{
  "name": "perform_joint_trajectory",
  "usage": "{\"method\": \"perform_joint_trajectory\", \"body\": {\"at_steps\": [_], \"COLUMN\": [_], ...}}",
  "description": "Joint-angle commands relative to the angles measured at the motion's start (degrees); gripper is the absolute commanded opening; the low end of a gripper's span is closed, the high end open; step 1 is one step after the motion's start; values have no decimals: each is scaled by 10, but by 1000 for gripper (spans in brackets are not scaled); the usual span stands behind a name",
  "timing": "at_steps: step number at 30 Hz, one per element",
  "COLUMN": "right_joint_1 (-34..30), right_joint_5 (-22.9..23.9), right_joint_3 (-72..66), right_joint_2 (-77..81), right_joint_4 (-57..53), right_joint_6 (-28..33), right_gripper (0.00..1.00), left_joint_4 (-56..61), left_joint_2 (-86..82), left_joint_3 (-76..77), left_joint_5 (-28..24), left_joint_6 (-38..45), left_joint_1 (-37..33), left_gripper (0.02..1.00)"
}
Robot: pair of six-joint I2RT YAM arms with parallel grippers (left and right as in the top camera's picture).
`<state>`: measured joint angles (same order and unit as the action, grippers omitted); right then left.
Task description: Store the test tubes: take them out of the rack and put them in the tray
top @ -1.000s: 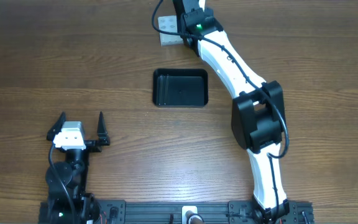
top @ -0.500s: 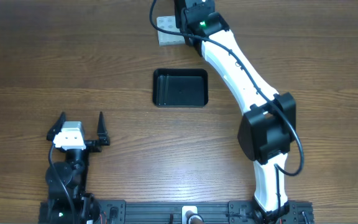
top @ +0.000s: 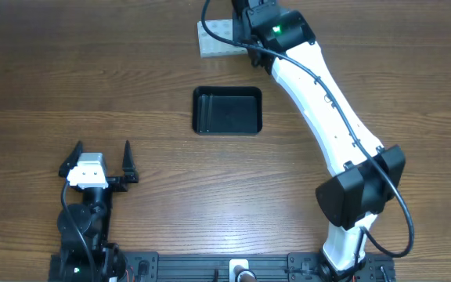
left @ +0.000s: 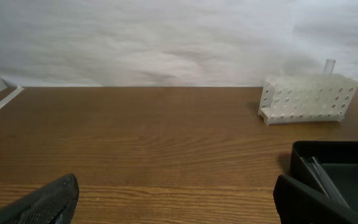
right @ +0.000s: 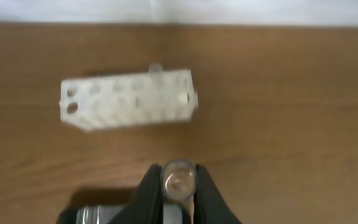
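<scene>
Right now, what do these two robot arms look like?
The right arm has long white links joined by bulky black joints, a thin black cable along it and a green light near its wrist. The left arm is black with a white block at its wrist. The left end effector and right end effector each have two black tapered fingers.

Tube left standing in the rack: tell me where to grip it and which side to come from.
Grip the tube on the short end poking above the rack; the rest sits inside it. It stands upright, so probably come straight down from above and lift vertically. The right gripper is shut on a second tube, so empty that first.
</scene>
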<state>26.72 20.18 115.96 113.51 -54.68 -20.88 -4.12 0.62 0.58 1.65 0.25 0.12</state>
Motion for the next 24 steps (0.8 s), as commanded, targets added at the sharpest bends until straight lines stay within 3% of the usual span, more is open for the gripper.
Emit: {"method": "perform_joint_trajectory", "body": {"at_steps": [1, 10, 20, 24], "right_joint_1": [20, 29, 9, -3], "right_joint_5": [-53, -97, -207, -215], "right_joint_3": [8, 7, 12, 34], "right_joint_2": [-11, 7, 58, 83], "right_joint_4": [-59, -145, -162, -187], "right_joint_6": [-57, -66, -65, -65], "right_gripper": [31, 31, 9, 14], "left_joint_4": [0, 0, 0, 0], "left_joint_2": [-4, -4, -5, -4], "left_joint_3": [-3, -3, -2, -3], "left_joint_5": [-8, -8, -8, -8], "left_joint_6": [9, 9, 9, 9], "left_joint_1": [-3, -3, -3, -3], "left_gripper": [998, 998, 998, 998]}}
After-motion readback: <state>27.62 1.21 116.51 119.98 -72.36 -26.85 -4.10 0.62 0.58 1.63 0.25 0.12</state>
